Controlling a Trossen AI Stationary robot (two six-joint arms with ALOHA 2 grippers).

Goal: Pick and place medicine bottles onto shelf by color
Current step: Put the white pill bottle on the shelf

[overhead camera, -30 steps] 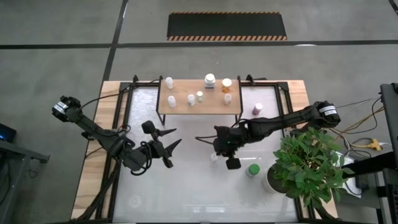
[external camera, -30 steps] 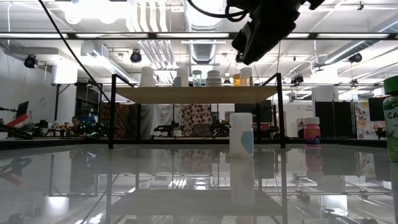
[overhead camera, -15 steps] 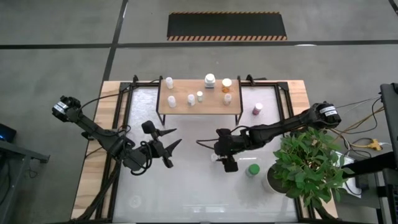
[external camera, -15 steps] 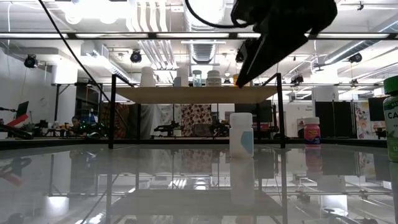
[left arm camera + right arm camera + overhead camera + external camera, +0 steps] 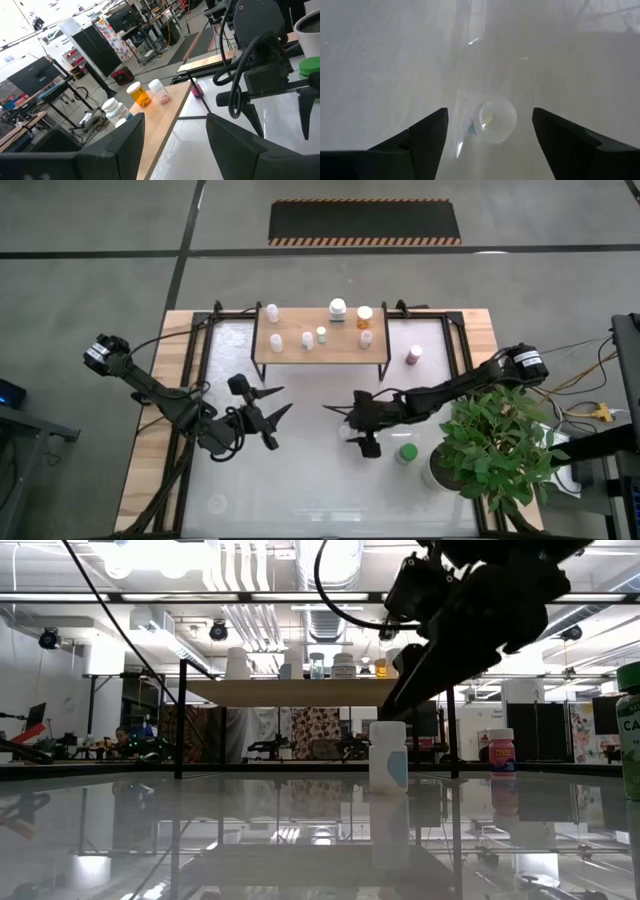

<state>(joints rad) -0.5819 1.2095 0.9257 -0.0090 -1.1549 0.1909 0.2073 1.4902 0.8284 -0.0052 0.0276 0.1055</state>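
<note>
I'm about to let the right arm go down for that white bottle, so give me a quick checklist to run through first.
1. Right tool open: ok, fingers spread wide.
2. White bottle centred between the fingers: ok in the right wrist view.
3. Bottle upright on the table: ok.
4. Neighbours clear: ok, the green bottle stands apart.
5. Room on the shelf: ok, bare wood toward the front edge.
6. Left tool out of the way: ok, open, left of the shelf.

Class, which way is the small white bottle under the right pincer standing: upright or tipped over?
Upright. The small white bottle stands on its base on the glossy tabletop; the right pincer, open, looks down at a slant on its round cap.
</note>
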